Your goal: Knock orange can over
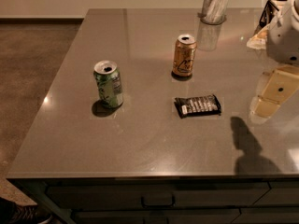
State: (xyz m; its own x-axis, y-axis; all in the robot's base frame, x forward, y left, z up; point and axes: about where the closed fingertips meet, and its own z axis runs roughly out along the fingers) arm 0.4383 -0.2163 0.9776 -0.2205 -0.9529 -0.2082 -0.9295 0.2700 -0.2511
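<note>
The orange can point(184, 55) stands upright on the grey countertop point(140, 139), towards the back and right of centre. It is orange-gold with a silver top and a dark logo. My gripper point(274, 93) hangs at the right edge of the view below the white arm point(284, 36). It is well to the right of the can, a little nearer the front, and apart from it. Its shadow falls on the counter in front of it.
A green-and-white can point(108, 84) stands upright at the left. A dark snack wrapper point(197, 106) lies flat in front of the orange can. A metal cup holder point(215, 4) stands at the back. The counter's front edge has drawers below.
</note>
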